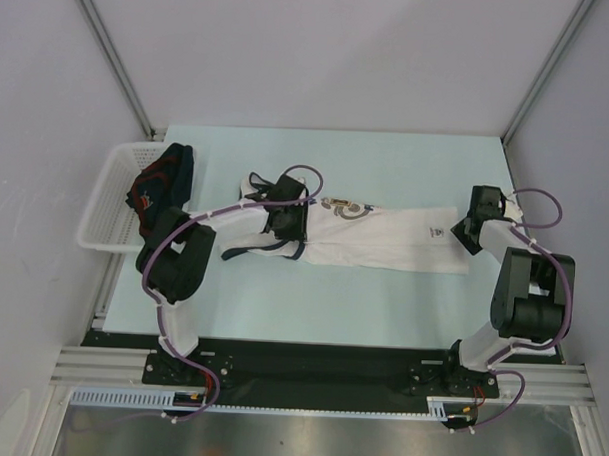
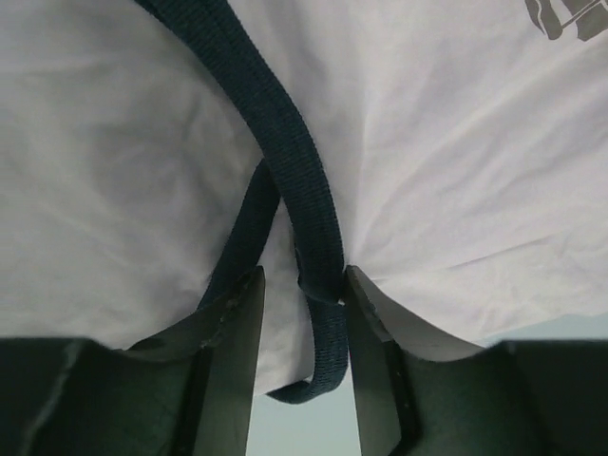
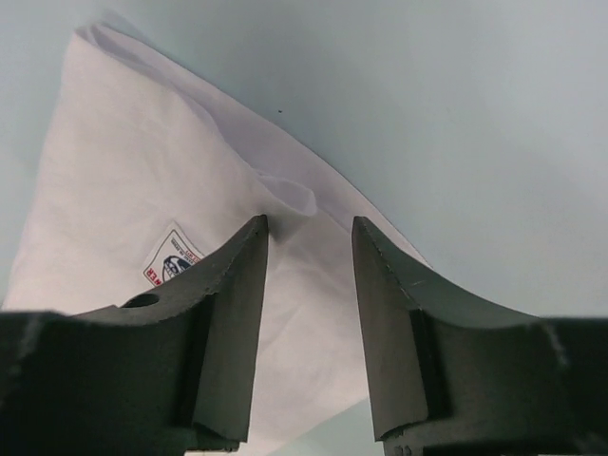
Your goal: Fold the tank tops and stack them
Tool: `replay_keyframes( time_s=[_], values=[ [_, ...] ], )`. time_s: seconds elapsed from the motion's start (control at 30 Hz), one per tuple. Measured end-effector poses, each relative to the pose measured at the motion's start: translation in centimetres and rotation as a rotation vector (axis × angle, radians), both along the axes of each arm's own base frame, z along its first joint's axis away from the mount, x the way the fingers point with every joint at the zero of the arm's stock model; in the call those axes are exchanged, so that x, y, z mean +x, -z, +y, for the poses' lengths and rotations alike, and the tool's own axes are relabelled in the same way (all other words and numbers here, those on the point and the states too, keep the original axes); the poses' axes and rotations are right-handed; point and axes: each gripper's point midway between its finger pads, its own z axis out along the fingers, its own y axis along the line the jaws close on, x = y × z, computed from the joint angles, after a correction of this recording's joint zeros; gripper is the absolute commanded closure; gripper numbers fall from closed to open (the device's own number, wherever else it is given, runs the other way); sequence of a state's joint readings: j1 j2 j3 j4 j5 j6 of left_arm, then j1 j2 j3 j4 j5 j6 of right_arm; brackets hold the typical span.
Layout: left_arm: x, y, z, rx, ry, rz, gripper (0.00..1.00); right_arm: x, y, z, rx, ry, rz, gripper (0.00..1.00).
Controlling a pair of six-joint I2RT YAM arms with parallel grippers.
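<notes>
The white tank top (image 1: 384,241) lies stretched left to right on the table, folded into a long strip, with its print (image 1: 343,206) showing near the middle. My left gripper (image 1: 285,222) is low over its strap end. In the left wrist view my left gripper (image 2: 302,285) is open, with the dark trim strap (image 2: 294,161) and white cloth (image 2: 456,142) between the jaws. My right gripper (image 1: 466,234) is at the hem end. In the right wrist view my right gripper (image 3: 309,233) is open over the white cloth (image 3: 123,209), beside a small label (image 3: 171,258). The navy tank top (image 1: 161,183) lies bunched at the far left.
A white mesh basket (image 1: 105,206) stands at the table's left edge, with the navy top draped over its right rim. Pale walls and metal frame posts close in the table at the back and sides. The arm bases sit on a black rail at the near edge.
</notes>
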State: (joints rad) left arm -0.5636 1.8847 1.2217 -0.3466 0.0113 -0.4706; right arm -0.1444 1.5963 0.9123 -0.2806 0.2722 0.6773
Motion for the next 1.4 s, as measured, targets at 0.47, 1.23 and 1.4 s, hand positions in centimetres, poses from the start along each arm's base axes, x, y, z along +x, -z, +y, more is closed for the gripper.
replay_keyframes(
  time_s=[0.47, 1.23, 1.4],
  values=[
    [0.9, -6.9, 2.5, 0.022, -0.085, -0.185, 0.16, 0.3, -3.1, 0.5, -0.02, -0.038, -0.101, 0.47],
    [-6.2, -4.3, 16.4, 0.006, -0.558, -0.194, 0.26, -2.1, -2.7, 6.0, 0.016, -0.194, -0.14, 0.46],
    [-6.2, -1.1, 17.9, 0.059, -0.672, -0.105, 0.37, -2.6, -2.2, 5.9, 0.014, -0.186, -0.133, 0.46]
  ],
)
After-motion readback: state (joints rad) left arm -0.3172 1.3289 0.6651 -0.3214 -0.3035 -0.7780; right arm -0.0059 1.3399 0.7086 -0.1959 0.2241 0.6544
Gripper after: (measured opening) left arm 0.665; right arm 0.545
